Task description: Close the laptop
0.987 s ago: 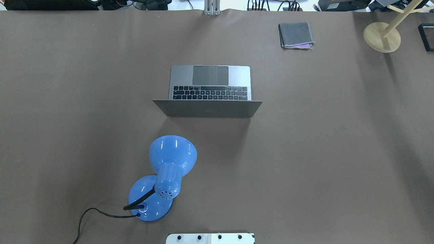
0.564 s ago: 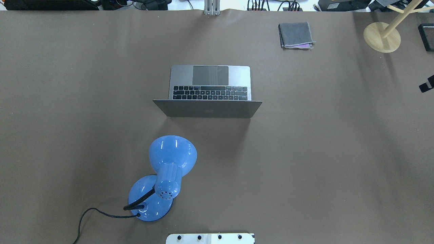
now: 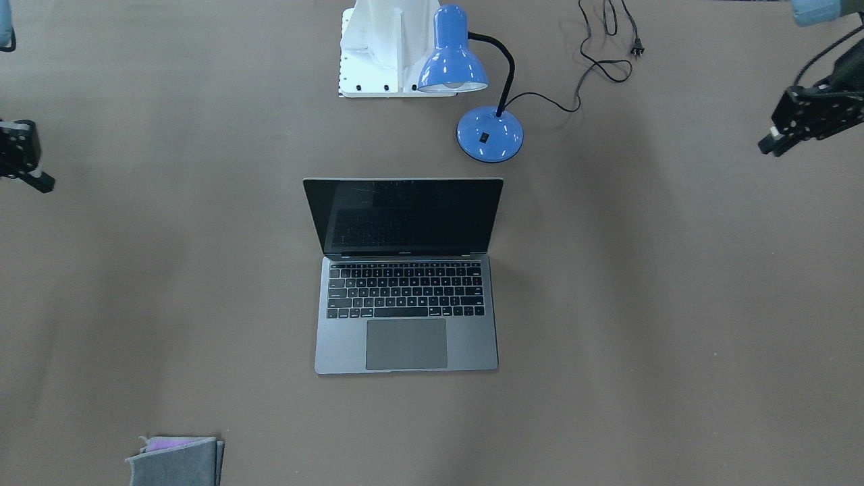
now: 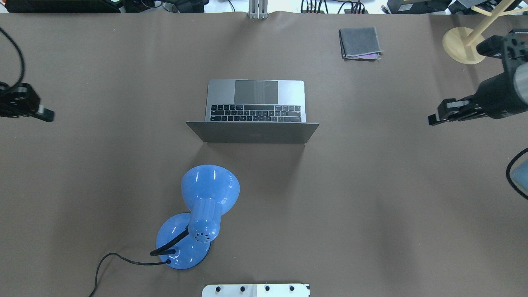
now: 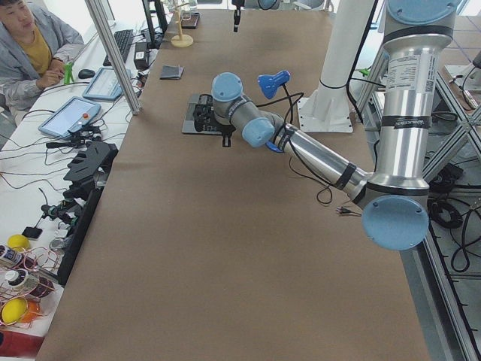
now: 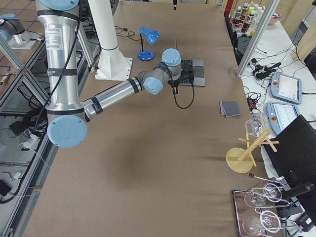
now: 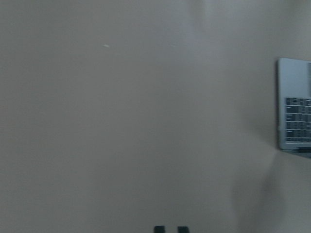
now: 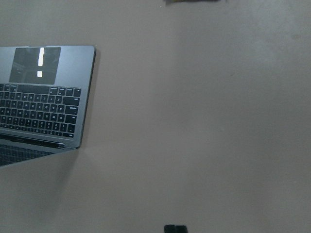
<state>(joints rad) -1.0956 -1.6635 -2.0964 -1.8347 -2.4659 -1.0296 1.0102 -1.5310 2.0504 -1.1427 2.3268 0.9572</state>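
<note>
The laptop (image 4: 252, 111) sits open near the middle of the table (image 4: 371, 185), a slim slab of matte grey metal with rounded corners. Its hinge side faces the robot and its broad, smooth trackpad lies toward the far edge. Rows of small black keys fill the deck. In the front-facing view the screen is a glossy black rectangle, tilted back past upright and faintly mirroring the keyboard. The table wears a flat brown covering with soft creases and a dull finish. The left gripper (image 4: 48, 116) hangs over bare table well out to the laptop's left. Its jaws are drawn narrow, and the two dark, square fingertips (image 7: 159, 229) sit close side by side with nothing between them. The right gripper (image 4: 432, 120) hovers well out on the other side, pinched together and empty, with a single dark block at the bottom of its wrist view. Between the robot's base and the laptop lid stands a shiny blue desk lamp (image 4: 210, 189) with a bell-shaped shade, a round base, a black gooseneck and a thin black cord. A folded grey cloth (image 4: 359, 42) of soft weave lies near the far edge, and a pale wooden stand (image 4: 464, 45) on a round disc foot occupies the far right corner.
</note>
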